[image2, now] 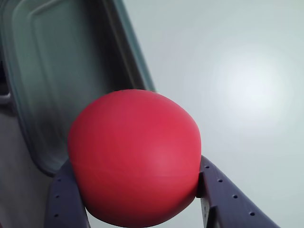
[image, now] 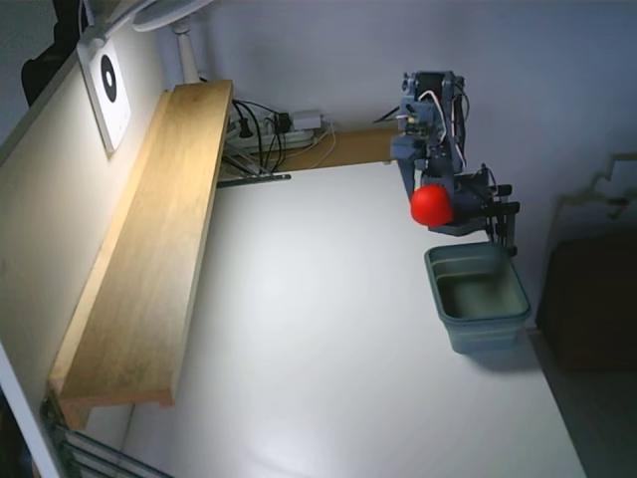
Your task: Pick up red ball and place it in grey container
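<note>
The red ball (image: 431,204) is held in my gripper (image: 434,207), raised above the white table just beyond the far rim of the grey container (image: 478,297). In the wrist view the red ball (image2: 134,157) fills the lower middle, squeezed between my two dark fingers (image2: 216,197). The grey container (image2: 61,80) lies blurred at the upper left there, its inside bare. The gripper (image2: 135,190) is shut on the ball.
A long wooden shelf (image: 149,239) runs along the left side of the white table (image: 318,358). Cables and a power strip (image: 279,129) lie at the back. The table's right edge runs just past the container.
</note>
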